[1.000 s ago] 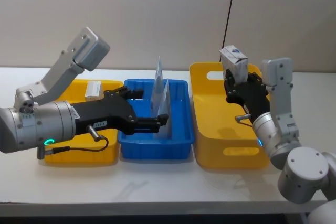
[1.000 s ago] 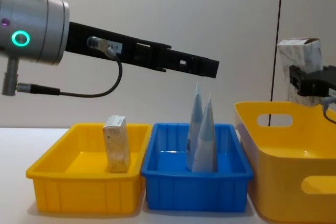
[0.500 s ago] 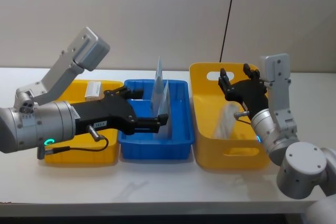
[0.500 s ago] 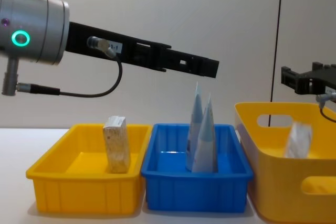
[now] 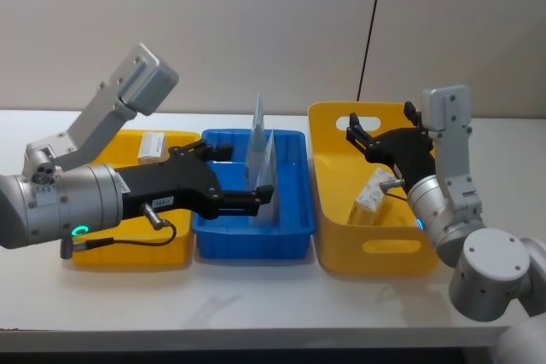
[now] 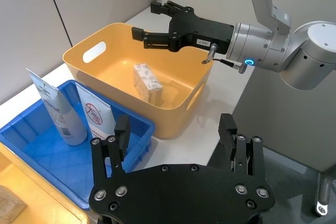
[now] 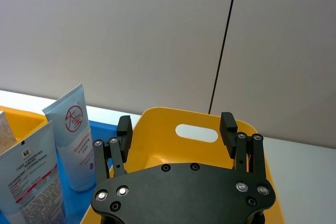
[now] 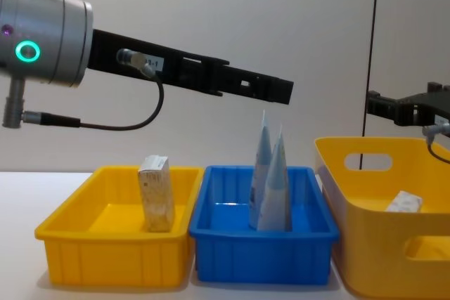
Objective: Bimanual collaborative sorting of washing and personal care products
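Note:
A white pack with grey print [image 5: 371, 200] [image 6: 148, 82] [image 8: 404, 202] lies on its side inside the big yellow basket [image 5: 375, 251]. My right gripper [image 5: 380, 123] [image 7: 175, 123] [image 6: 149, 22] hovers open above that basket, holding nothing. Two pale blue tubes [image 5: 260, 156] [image 8: 273, 177] [image 7: 73, 140] stand upright in the blue bin [image 5: 247, 245]. In the left yellow bin [image 5: 128, 249] a tan speckled pack [image 5: 152, 144] [image 8: 157, 193] stands on end. Above the blue bin, near the tubes, my left gripper [image 5: 247, 175] [image 6: 174, 127] is stretched out, open and empty.
The three containers stand side by side on a white table [image 5: 256, 296], close to a grey wall. A black cable [image 5: 371, 23] runs down the wall behind the yellow basket. Free table surface lies in front of the bins.
My right gripper opened and let go of the white pack, which dropped into the yellow basket and came to rest on its side. The left arm has not moved.

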Robot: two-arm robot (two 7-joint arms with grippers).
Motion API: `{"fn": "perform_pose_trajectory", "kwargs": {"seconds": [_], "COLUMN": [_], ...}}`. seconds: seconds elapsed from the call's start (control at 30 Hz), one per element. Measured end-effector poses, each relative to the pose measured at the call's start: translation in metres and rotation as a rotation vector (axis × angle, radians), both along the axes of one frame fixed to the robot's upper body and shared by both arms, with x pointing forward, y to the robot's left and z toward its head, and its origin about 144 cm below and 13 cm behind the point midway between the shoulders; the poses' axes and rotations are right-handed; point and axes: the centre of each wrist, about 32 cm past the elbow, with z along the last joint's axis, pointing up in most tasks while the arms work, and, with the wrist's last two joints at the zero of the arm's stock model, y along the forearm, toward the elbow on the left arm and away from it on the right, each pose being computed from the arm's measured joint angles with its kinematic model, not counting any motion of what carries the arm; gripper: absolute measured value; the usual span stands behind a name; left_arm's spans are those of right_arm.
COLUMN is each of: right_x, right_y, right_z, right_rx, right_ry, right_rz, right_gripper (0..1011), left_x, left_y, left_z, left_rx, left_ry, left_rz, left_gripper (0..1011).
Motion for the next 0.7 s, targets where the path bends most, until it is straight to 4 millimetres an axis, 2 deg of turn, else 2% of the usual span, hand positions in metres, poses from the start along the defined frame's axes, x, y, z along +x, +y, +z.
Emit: {"fn": "perform_pose_trajectory", "kwargs": {"seconds": [0.37,0.7], "right_x": [-0.0017,-0.0077], "right_y": [0.0008,0.0022], "right_z": [0.0019,0.0082], "right_rx": [0.004,0.020], "right_ry": [0.012,0.056], "right_rz": [0.035,0.147], "right_gripper": [1003,1003], "left_x": [0.0000,0.0000], "left_y": [0.0000,0.0000], "left_z": [0.0000,0.0000], "left_rx": [0.000,0.000], "left_ry": [0.000,0.000], "left_rz": [0.000,0.000], "left_gripper": [1001,1001]}}
